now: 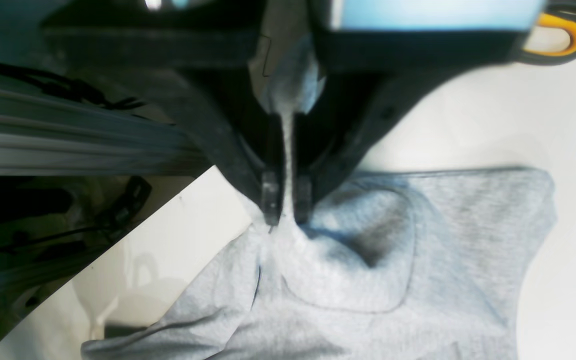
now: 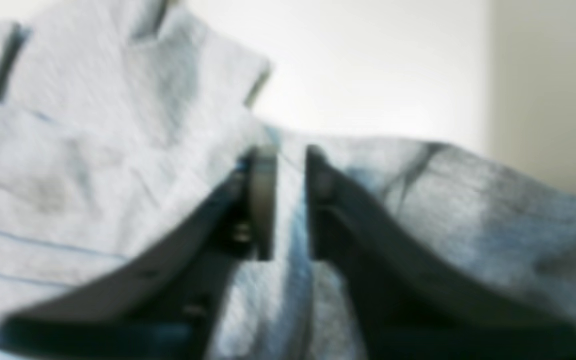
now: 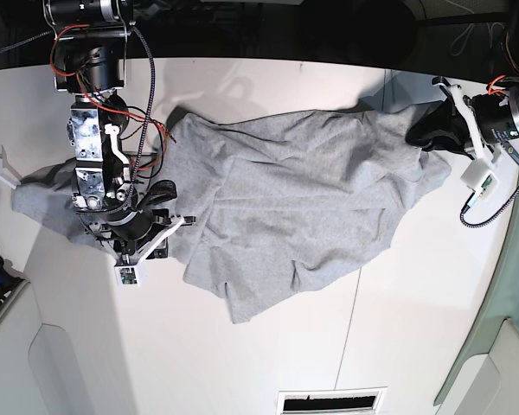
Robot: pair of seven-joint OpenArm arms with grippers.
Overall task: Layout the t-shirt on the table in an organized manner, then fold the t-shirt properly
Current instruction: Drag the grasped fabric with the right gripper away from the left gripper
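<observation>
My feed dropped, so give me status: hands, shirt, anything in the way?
Left hand shut on the shirt. Right hand opening around a shirt fold, grip unconfirmed. Shirt rumpled, stretched across the table. Nothing in the way.

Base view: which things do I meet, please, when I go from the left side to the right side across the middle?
Right gripper → t-shirt → left gripper → grey-green panel.
</observation>
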